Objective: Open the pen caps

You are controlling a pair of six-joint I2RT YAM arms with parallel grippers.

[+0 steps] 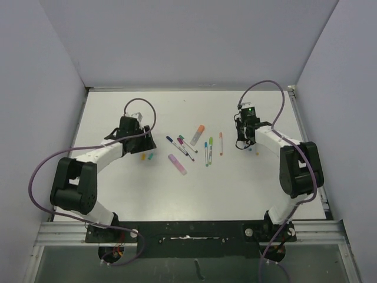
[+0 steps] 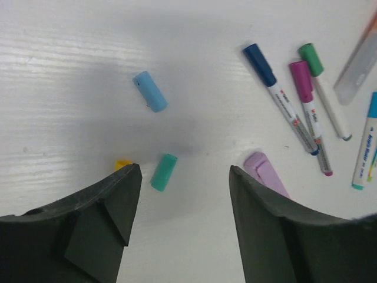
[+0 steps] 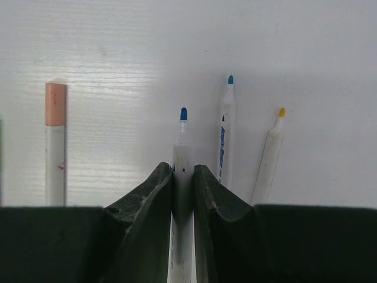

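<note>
Seen from above, the white table [image 1: 253, 188] carries a loose cluster of pens [image 1: 207, 152] lying mostly just right of and beyond the lilac highlighter [image 1: 177, 164]. An orange-capped pen [image 1: 221, 143] lies furthest right of it. Two pen caps, the yellow cap [image 1: 143, 157] and the teal cap [image 1: 151, 156], sit to the highlighter's left, just beside the left gripper [image 1: 143, 143]. The right gripper [image 1: 243, 143] is well apart on the highlighter's other side, past the orange-capped pen.

In the left wrist view, the highlighter's end shows just beside one finger. Left of it lies the teal cap, close to the other finger, which half hides the yellow cap. A light blue cap [image 2: 150, 91] lies further out. Three capped pens, dark blue [image 2: 280, 97], magenta [image 2: 309, 112] and green [image 2: 324, 91], lie beyond the highlighter. The jaws stand well apart, gripping and touching nothing.

In the right wrist view, the jaws are clamped on the white barrel of the blue-tipped pen [image 3: 183, 141], which is uncapped. Just right of it lie the teal-tipped pen [image 3: 226, 135] and the yellow-tipped pen [image 3: 270, 159], both uncapped. The orange-capped pen lies well to its left.
</note>
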